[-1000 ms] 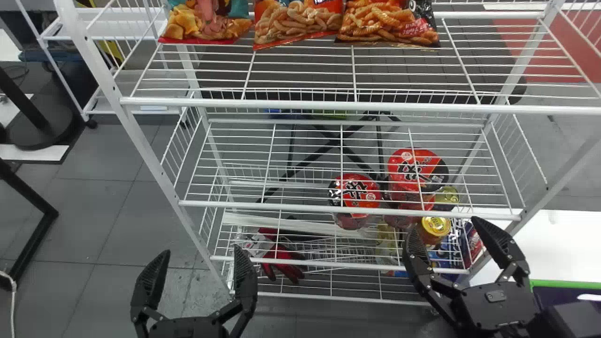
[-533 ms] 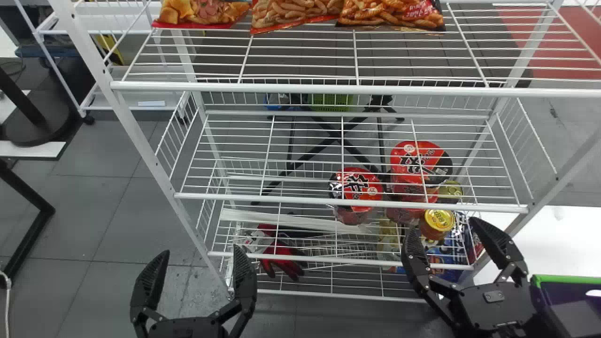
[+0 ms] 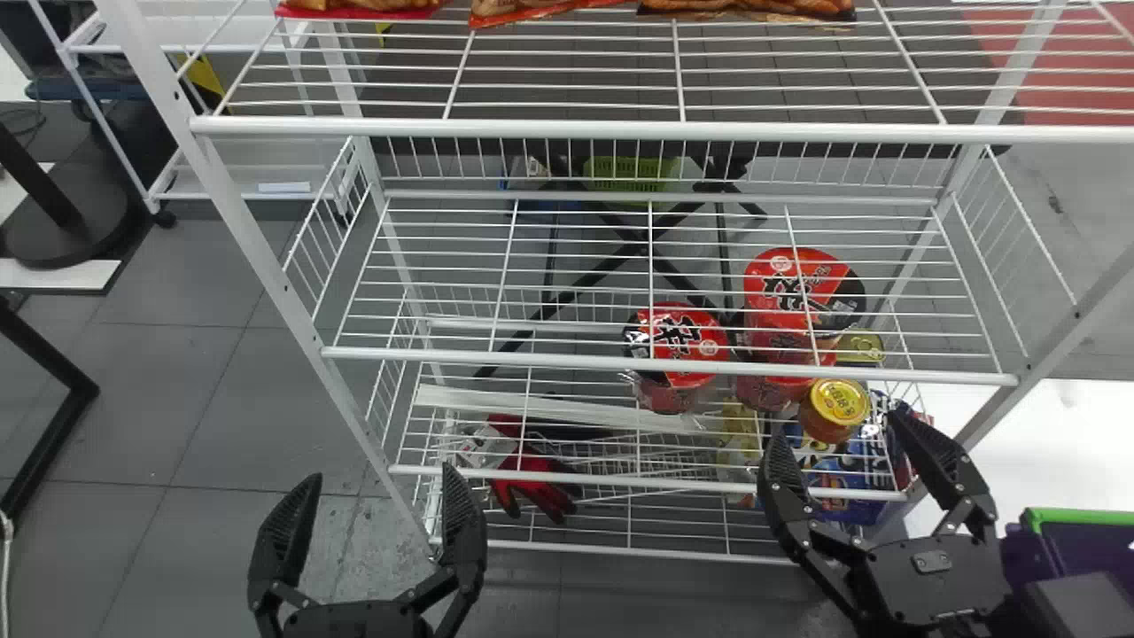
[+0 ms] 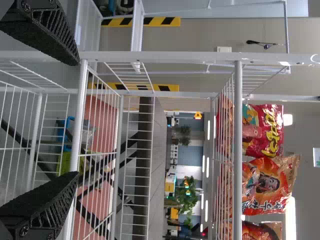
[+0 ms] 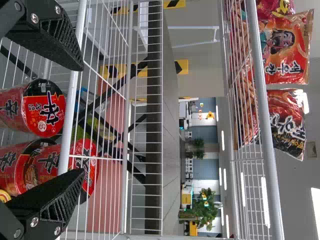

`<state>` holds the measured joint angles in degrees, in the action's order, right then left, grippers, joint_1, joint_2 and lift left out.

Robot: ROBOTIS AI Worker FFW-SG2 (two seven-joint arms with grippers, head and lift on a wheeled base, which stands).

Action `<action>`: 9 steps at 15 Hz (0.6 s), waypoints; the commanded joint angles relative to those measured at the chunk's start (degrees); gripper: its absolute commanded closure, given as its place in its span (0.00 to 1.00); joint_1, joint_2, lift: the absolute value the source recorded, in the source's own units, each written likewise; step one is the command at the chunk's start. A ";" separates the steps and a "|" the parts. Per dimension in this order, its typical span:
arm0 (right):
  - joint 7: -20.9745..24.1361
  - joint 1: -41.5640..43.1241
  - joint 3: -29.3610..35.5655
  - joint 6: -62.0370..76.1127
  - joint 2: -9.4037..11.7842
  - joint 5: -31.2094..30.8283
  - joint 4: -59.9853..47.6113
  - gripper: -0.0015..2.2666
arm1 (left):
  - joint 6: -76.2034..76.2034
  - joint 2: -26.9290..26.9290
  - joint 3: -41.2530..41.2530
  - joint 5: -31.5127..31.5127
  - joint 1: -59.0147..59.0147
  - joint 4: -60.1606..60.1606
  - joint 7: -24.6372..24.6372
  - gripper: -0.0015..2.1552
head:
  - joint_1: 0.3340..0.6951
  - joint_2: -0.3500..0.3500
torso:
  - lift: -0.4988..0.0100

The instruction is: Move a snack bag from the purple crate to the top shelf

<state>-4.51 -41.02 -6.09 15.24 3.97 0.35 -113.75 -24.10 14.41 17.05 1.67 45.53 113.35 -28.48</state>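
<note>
In front of you, both arms came in from the bottom edge of the head view. The left pincer (image 3: 381, 475) was before the rack's lower left part, its fingers apart, and the right pincer (image 3: 840, 424) was before the lower right part, its fingers apart too.

The labels on the snack bags drew your eye: a pinkish-red bag (image 4: 265, 131) with yellow lettering on the left, an orange bag (image 5: 285, 47) with a printed face and white lettering in the middle, and a black bag (image 5: 287, 122) with pale lettering on the right. You could count those three on the top shelf (image 3: 567, 128) of the white wire rack.

The purple crate (image 3: 1081, 516), with its green rim, was at your far right, beside the right arm; you could not tell what it held.

Through the middle shelf's wires (image 3: 532, 356) you saw at least three red cup noodles (image 3: 678, 341), their lids marked in bold black lettering. Near them were two cans, one with a bright yellow lid (image 3: 840, 403) and one with a dull gold lid (image 3: 859, 347). Blue packages (image 3: 842, 470) lay lower on the right, and red gloves (image 3: 532, 487) low on the left. Behind the rack was one green basket (image 3: 631, 174).
</note>
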 commanded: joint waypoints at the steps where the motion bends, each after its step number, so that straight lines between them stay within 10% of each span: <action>1: 0.20 0.07 0.03 0.09 0.08 0.00 0.20 0.04 | -0.02 0.00 0.00 0.00 0.00 -0.14 0.00 0.00 | 1.00 0.58 | 0.33; 9: 0.55 0.07 -0.06 0.27 0.16 -0.35 0.37 0.04 | -0.37 -0.09 0.00 0.00 0.00 -0.41 0.00 0.00 | 1.00 0.58 | 0.27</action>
<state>-3.95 -40.96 -6.09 15.51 4.13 0.28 -113.38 -24.25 14.26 17.05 1.67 45.53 112.94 -28.48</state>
